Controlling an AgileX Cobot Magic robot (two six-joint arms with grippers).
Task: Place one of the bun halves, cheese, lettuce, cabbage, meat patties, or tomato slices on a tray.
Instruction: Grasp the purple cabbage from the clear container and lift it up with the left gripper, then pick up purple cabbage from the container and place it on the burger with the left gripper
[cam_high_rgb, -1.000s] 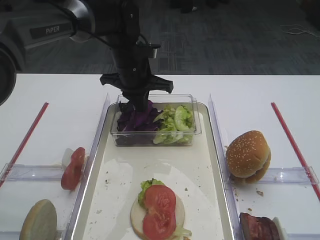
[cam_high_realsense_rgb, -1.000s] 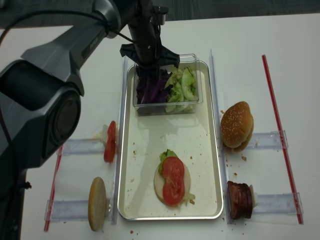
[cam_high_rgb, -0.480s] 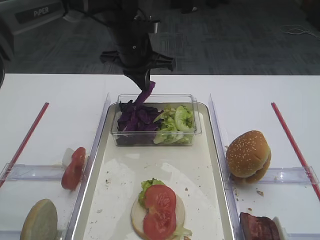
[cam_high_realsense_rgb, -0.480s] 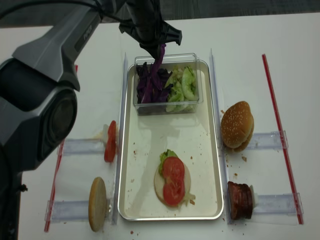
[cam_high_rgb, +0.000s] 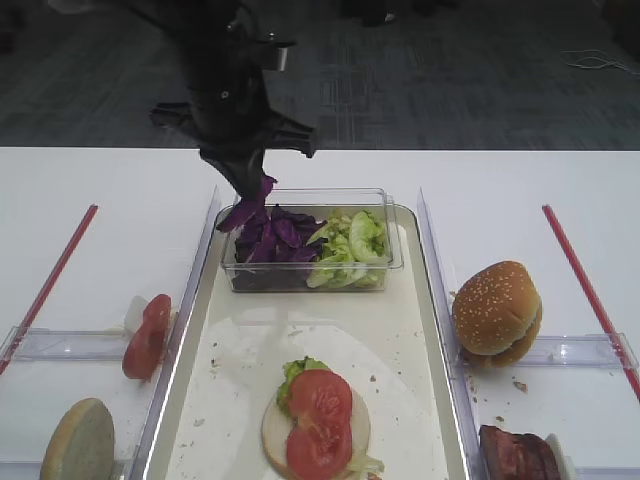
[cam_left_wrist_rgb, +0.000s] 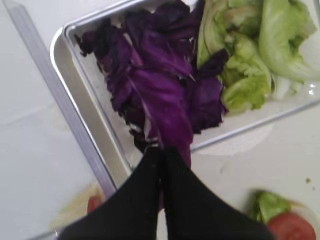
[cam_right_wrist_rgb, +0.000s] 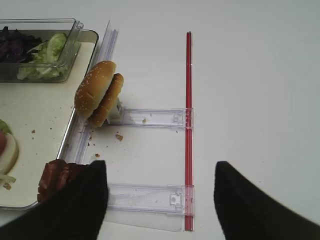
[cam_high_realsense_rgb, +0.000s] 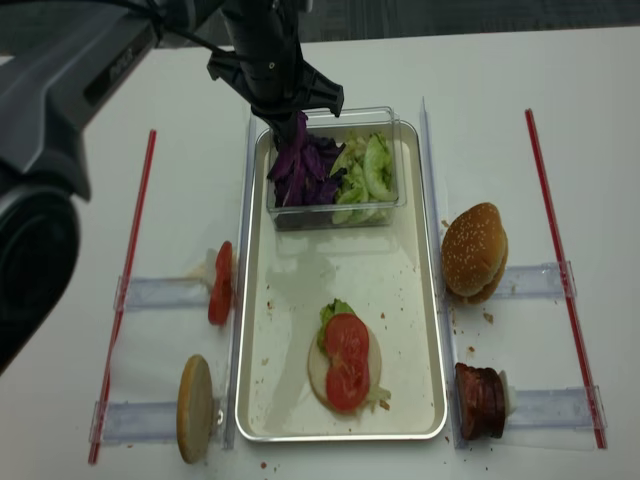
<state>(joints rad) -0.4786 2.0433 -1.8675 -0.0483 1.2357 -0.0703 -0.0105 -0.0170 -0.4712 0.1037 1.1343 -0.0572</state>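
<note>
Cabbage strip held above the tub's left edge.
Our left gripper (cam_high_rgb: 243, 180) is clamped on the cabbage (cam_high_rgb: 248, 208), hanging lengthwise; the bun stack (cam_high_rgb: 316, 425) lies down the tray (cam_high_rgb: 420, 330), toward us.

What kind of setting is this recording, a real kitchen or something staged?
Likely a staged lab tabletop for burger assembly: a white table with red strips, clear plastic rails propping ingredients beside a tray, and office-style carpet behind.

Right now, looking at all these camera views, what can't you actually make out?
- Right gripper: right wrist view, its fingers cut off by the bottom edge; open.
- Meat patties: high view, cropped by the bottom edge.
- Cabbage: left wrist view, its gripped end hidden between the shut left gripper fingers.
</note>
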